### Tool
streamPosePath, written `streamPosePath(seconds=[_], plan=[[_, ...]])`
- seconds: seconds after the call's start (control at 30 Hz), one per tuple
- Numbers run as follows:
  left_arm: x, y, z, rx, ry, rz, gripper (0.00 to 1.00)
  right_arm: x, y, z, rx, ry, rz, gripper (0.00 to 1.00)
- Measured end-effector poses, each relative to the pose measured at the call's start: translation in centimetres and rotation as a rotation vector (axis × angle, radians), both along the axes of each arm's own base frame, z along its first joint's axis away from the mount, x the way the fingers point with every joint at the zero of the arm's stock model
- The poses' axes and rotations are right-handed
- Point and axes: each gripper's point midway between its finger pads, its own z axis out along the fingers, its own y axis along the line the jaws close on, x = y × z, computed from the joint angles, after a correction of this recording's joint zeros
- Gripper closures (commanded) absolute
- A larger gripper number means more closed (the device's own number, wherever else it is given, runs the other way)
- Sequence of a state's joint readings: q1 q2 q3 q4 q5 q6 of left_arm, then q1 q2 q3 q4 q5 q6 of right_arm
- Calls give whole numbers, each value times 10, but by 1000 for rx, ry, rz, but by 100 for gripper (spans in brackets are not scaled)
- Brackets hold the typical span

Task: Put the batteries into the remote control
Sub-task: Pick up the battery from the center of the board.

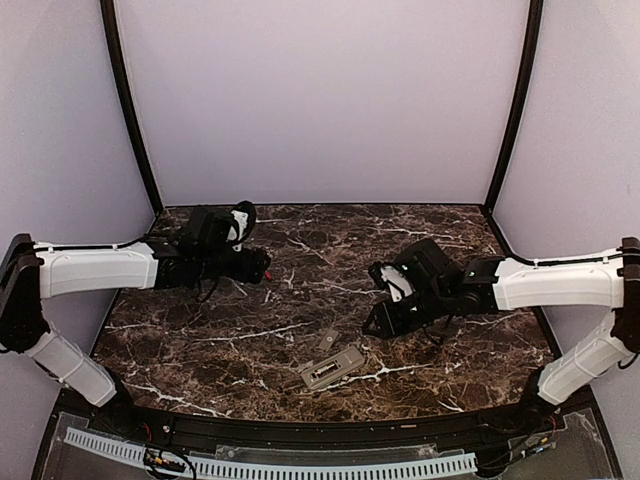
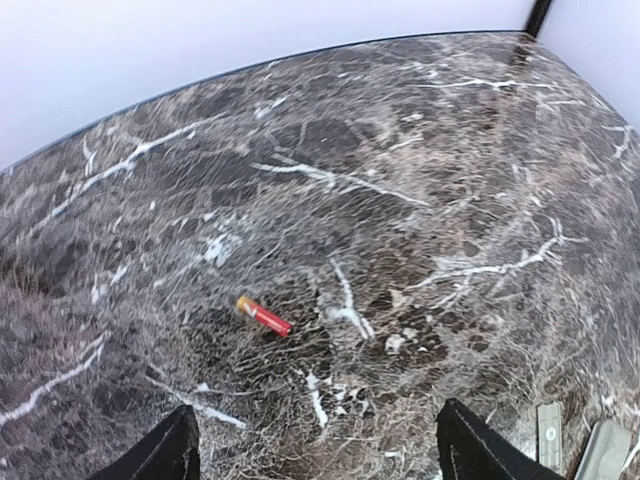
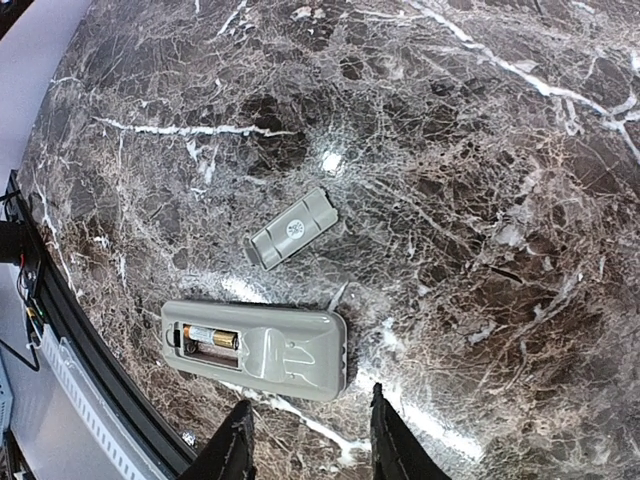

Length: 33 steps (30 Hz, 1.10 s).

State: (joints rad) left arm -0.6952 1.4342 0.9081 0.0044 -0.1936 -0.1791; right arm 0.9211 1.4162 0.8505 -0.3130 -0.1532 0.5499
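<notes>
- On the table [image 1: 420, 230], near its front edge, you find the remote [image 3: 255, 350] lying back up, with one battery [image 3: 210, 338] seated in its open bay.
- Cover [image 3: 292, 228] lies just beside the remote, not touching it.
- Red battery [image 2: 263, 316] lies loose ahead of the left gripper [image 2: 317, 410]; jaws wide, empty.
- Right gripper [image 3: 312, 398] hovers by the remote; jaws partly open, empty.
</notes>
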Motion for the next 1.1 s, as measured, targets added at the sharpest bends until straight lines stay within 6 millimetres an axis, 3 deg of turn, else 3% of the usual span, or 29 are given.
streamPosePath(seconds=[0.27, 0.57, 0.87, 1.1], plan=[[49, 48, -34, -96, 96, 411, 30, 4, -3, 2, -14, -33, -3, 62], [89, 31, -52, -230, 129, 595, 24, 6, -8, 1, -23, -49, -5, 62], [96, 24, -96, -215, 232, 663, 27, 6, -11, -2, -32, -46, -6, 62], [93, 22, -116, -177, 295, 697, 28, 5, -12, -4, -36, -43, -6, 62]])
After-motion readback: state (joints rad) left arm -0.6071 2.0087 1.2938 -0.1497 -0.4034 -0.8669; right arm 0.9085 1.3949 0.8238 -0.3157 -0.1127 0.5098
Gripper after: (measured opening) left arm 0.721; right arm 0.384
